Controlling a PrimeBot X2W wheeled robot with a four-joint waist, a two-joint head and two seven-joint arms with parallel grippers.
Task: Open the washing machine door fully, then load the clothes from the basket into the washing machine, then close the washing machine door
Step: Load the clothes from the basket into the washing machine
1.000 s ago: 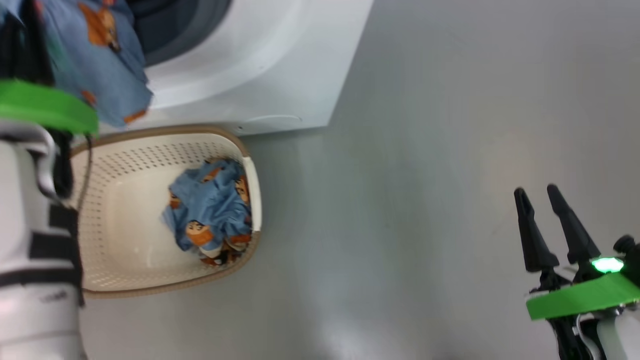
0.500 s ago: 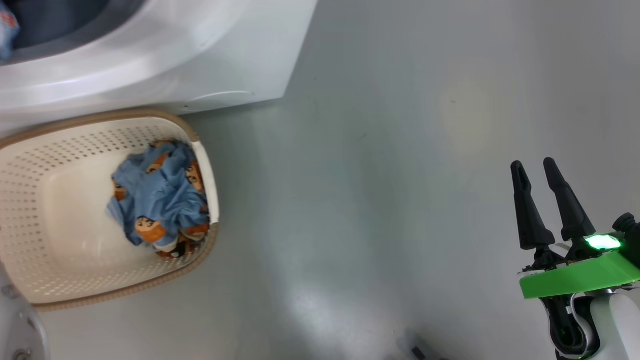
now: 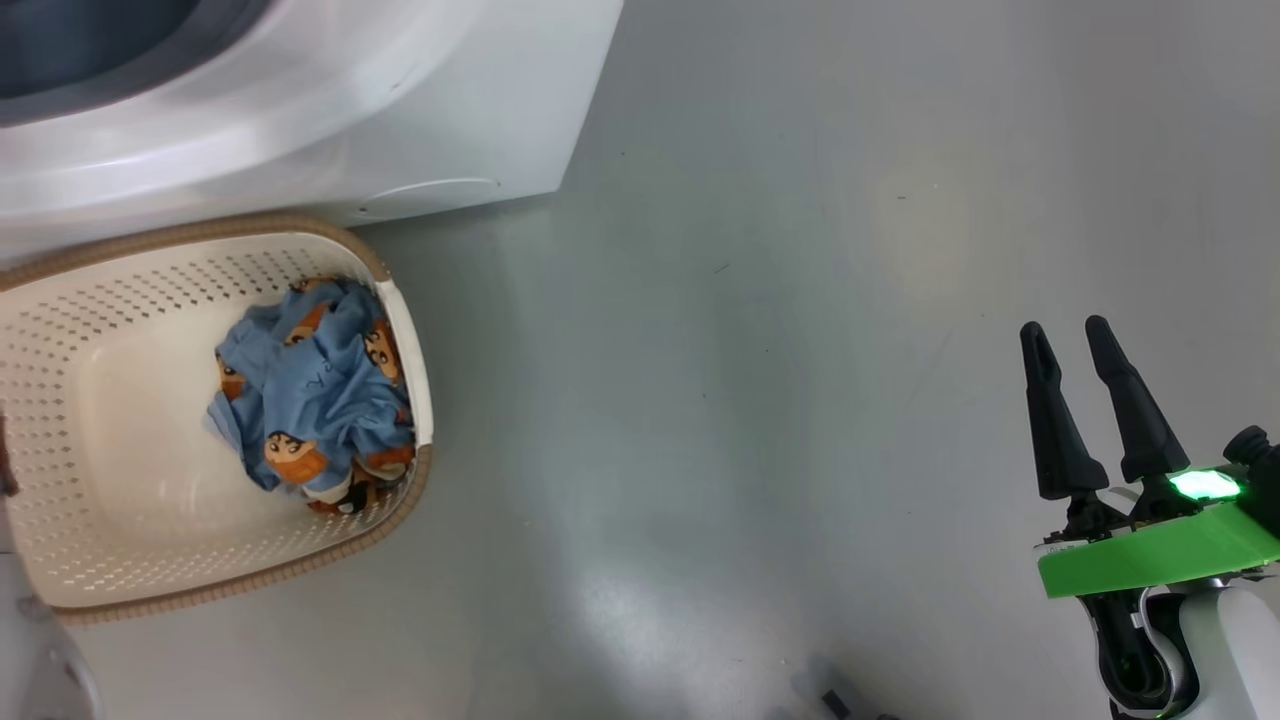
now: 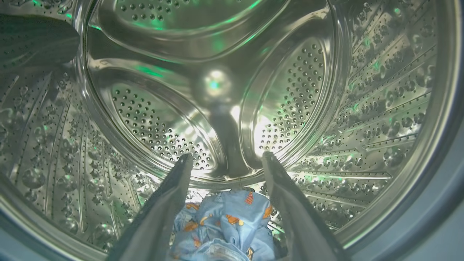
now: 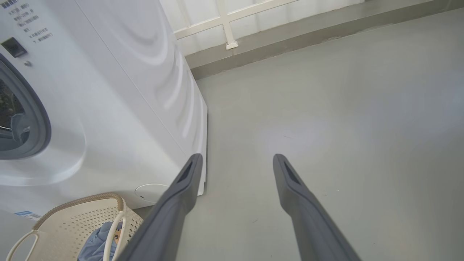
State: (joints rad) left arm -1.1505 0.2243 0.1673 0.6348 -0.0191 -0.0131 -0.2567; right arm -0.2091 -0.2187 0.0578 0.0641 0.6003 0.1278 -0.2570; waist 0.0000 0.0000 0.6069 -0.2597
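Steel drum (image 4: 217, 83) | left claw (image 4: 227, 155) apart over clothes (image 4: 224, 224) | right claw (image 3: 1065, 327) apart above floor (image 3: 750, 400)

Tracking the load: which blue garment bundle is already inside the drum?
The bundle below the left end effector, lying on the steel drum; the other bundle sits in the basket.

Glossy steel drum (image 4: 152, 119), soft cloth clothes (image 3: 310, 400), plastic basket (image 3: 100, 300)

head: above basket (image 3: 100, 300) | left wrist: inside drum (image 4: 163, 127) | right wrist: shares basket (image 5: 65, 224)
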